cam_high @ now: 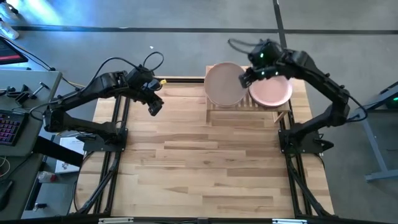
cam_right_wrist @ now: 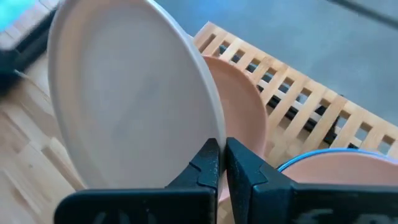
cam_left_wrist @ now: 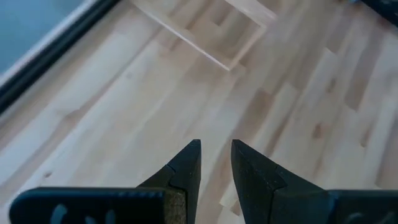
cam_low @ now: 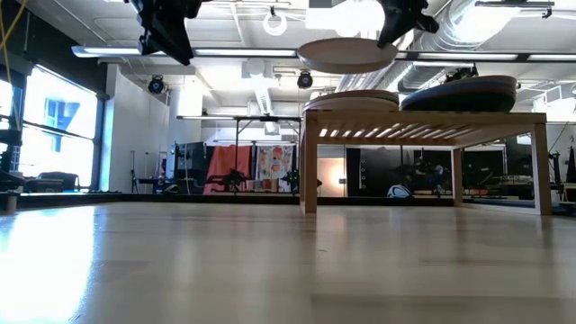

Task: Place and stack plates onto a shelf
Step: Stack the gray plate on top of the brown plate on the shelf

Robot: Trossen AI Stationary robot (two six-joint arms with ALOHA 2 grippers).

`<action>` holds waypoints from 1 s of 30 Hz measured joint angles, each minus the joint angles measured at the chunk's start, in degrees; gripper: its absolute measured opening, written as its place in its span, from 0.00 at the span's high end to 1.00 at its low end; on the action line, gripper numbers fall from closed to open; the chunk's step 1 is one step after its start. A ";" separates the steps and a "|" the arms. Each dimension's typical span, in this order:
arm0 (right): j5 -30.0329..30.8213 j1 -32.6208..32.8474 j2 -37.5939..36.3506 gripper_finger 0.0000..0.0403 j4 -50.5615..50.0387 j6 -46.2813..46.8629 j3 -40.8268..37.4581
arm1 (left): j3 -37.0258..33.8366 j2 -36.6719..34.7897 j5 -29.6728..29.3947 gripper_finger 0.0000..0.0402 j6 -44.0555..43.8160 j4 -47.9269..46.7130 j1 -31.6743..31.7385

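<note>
1. Two stacks sit on the shelf point(cam_high: 249, 107) at the table's far edge, just right of centre, in the high view; the right gripper point(cam_high: 244, 78) holds a beige plate point(cam_high: 224, 84) by its rim above the left stack, beside the pink-topped right stack point(cam_high: 271, 92). The left gripper point(cam_high: 153, 107) hangs over bare table point(cam_high: 205, 168) at far left, empty.
2. Low view: the held plate point(cam_low: 346, 54) hovers level, clear above the left stack point(cam_low: 353, 97). The step appears to be placing; next it likely needs lowering squarely, then release.
3. Left wrist view: the fingers point(cam_left_wrist: 186, 165) stand slightly apart with nothing between them, over planks.
4. Right wrist view: the jaws are clamped on the plate's rim point(cam_right_wrist: 134, 93), slats point(cam_right_wrist: 298, 99) beyond.
5. No brand, label or writing is legible in any view.
</note>
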 joint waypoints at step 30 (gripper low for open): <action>-29.12 -23.27 11.57 1.00 -4.66 -7.72 0.02 | 0.00 0.00 -2.22 0.81 -4.13 -0.02 5.67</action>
